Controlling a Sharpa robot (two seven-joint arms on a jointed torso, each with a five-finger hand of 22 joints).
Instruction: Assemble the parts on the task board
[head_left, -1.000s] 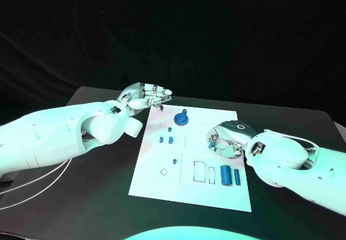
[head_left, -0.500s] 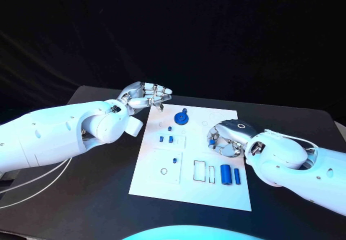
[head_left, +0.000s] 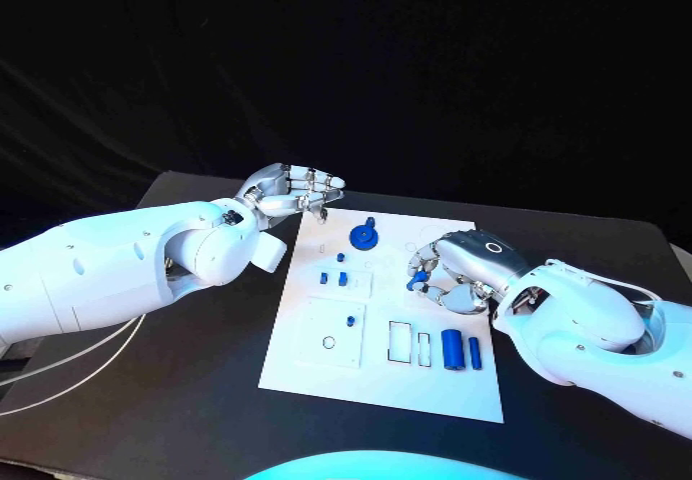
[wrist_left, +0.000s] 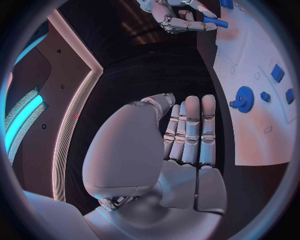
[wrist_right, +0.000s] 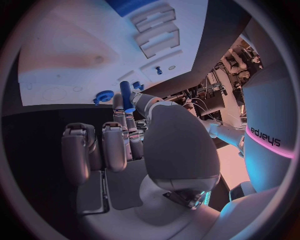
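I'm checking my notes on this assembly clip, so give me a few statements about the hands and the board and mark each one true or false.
1. The right hand holds a blue peg. True.
2. The left hand grips the blue gear. False: the gear lies on the white board, and the left hand, fingers curled, is beside the board's far corner with nothing in it.
3. Two blue cylinders lie side by side on the board near the right arm. True.
4. The board sits on a white table. False: the table is black.
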